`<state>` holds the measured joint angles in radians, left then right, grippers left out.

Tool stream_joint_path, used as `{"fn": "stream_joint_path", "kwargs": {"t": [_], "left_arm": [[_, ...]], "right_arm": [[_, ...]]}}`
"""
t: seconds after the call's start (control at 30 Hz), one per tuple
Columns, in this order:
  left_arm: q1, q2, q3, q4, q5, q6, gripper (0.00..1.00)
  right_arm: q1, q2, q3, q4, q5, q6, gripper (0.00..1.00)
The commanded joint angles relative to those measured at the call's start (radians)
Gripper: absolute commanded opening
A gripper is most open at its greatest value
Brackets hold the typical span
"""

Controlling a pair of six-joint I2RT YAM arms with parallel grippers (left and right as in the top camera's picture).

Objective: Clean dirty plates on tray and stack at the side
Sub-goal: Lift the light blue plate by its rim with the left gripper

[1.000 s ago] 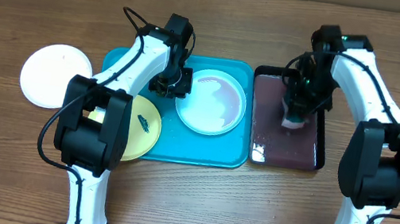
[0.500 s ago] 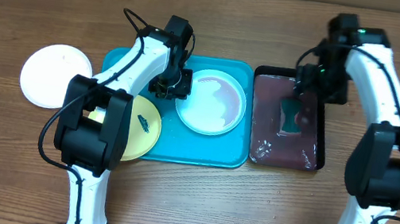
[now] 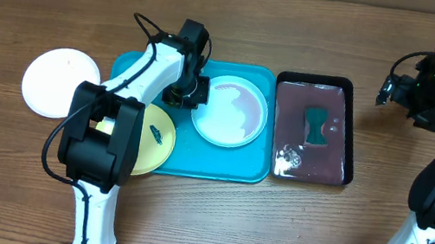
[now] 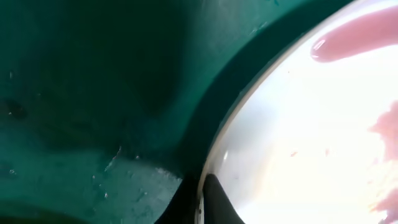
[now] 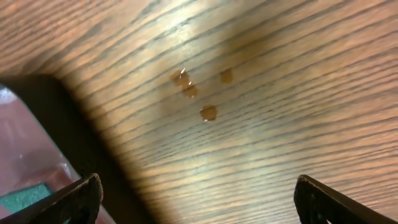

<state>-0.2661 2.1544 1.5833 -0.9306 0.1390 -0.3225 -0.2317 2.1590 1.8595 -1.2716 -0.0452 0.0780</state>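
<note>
Left gripper is pinched shut on the rim of the pale blue plate, which lies in the turquoise tray. Right gripper is spread wide and empty over the table, beside the black tray.

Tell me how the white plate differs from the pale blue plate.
The white plate lies on the table, left of the turquoise tray; the pale blue plate lies in it. White looks clean; blue carries a pinkish smear. The left gripper pinches only the blue rim. Both are round.
</note>
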Motion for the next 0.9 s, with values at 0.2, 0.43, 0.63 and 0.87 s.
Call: {"fn": "stream_joint_path", "kwargs": {"t": [0.2,0.43,0.63,0.87], "left_arm": [[0.005,0.016,0.241,-0.168,-0.106,0.022,0.04],[-0.003,0.016,0.468,-0.264,-0.106,0.031,0.04],[-0.065,0.016,0.615,-0.285,-0.166,0.031,0.04],[-0.217,0.016,0.71,-0.277,-0.342,0.032,0.04]], "right_arm": [[-0.006,-0.025,0.02,0.042,0.0,0.003,1.0],[-0.006,-0.025,0.02,0.042,0.0,0.003,1.0],[-0.006,-0.025,0.02,0.041,0.0,0.004,1.0],[-0.006,-0.025,0.02,0.041,0.0,0.003,1.0]]}}
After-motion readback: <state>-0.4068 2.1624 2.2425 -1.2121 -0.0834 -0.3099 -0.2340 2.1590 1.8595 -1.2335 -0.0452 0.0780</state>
